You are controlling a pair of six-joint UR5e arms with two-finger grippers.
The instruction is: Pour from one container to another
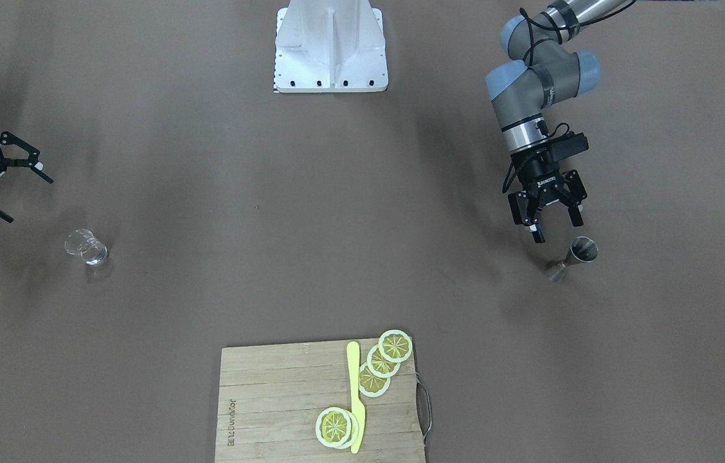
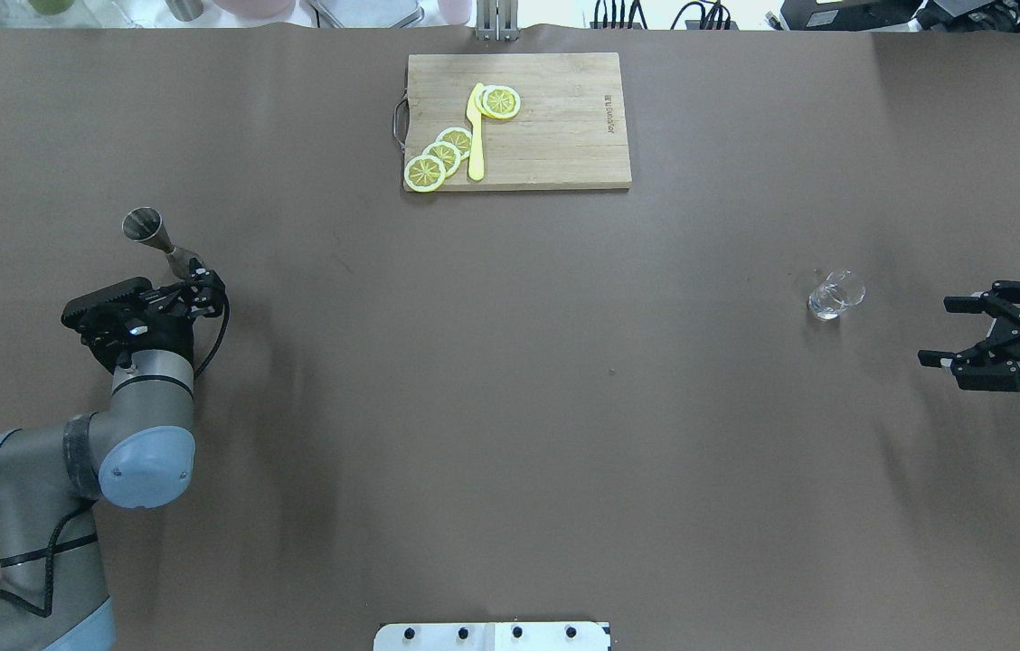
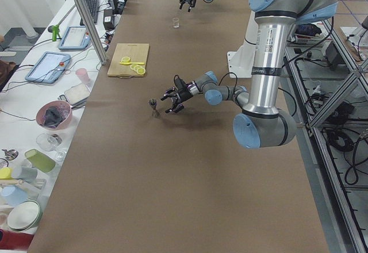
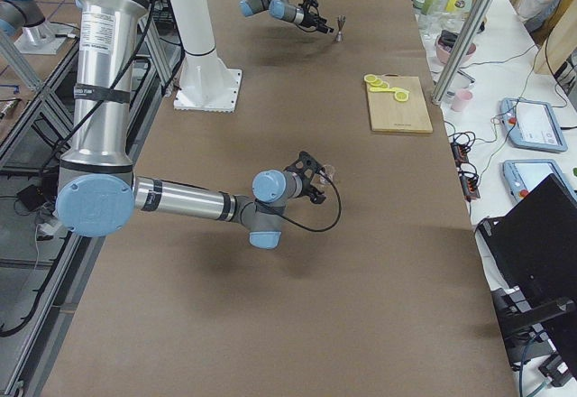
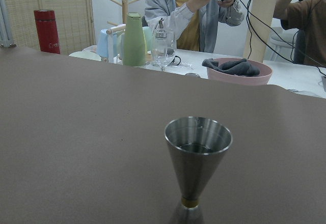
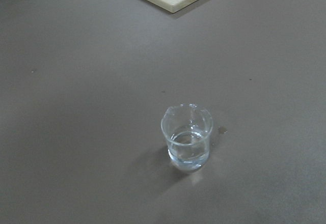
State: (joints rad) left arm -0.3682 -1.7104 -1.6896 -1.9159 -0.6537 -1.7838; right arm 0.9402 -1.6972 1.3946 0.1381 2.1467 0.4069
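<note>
— What do we have at the left end of the table (image 2: 510, 407)?

— We see the left gripper (image 1: 557, 228) low over the brown top, its fingers spread and nothing between them. The steel jigger (image 2: 153, 231) stands upright just beyond it, close but not touched. From the wrist camera we can see a dark glint low in the cup, though we cannot tell whether it is liquid.

— And in the middle?

— At the far edge we find a wooden cutting board (image 2: 546, 127) with lemon slices (image 2: 442, 155) and a yellow knife (image 2: 476, 136) on its left part.

— Then to the right?

— We see a small glass beaker (image 6: 188, 137) standing upright with a little clear liquid in the bottom. The right gripper (image 2: 937, 332) hangs to its right, near but apart, with its jaws wide and empty.
</note>
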